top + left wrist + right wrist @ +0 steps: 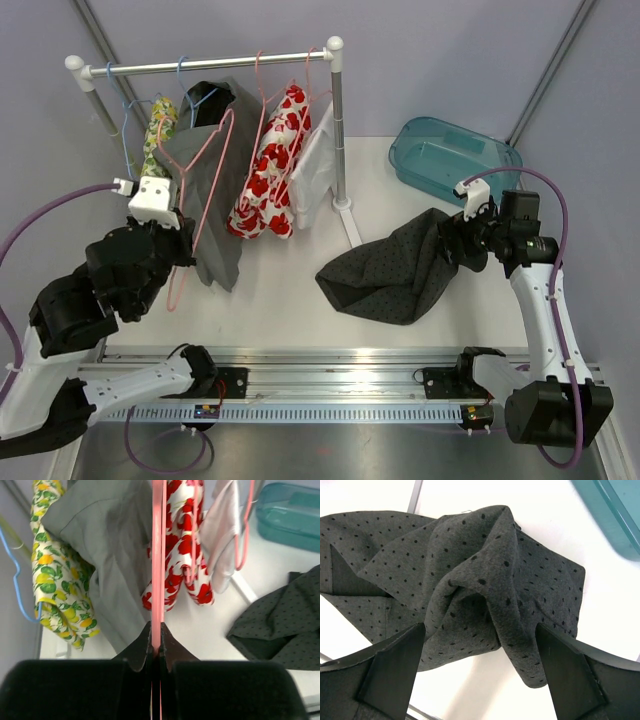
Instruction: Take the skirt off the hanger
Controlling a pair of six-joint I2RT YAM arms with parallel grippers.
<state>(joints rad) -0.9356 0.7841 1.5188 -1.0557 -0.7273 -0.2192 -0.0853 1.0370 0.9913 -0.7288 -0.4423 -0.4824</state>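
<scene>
- Skirt (pixel 385 280): dark, dotted, heaped on the table (pixel 290 300); its long axis ran leftward from my right gripper (pixel 479 630), the nearer arm.
- Right gripper: jaws wide, hovering above a raised fold (plain only in its wrist view).
- Left gripper (pixel 156 652): clamped on the bare pink hanger (pixel 158 555); overhead, I couldn't confirm that grip.

Left tool (pixel 156 635) pinched shut, right tool (pixel 479 630) spread wide open.
</scene>
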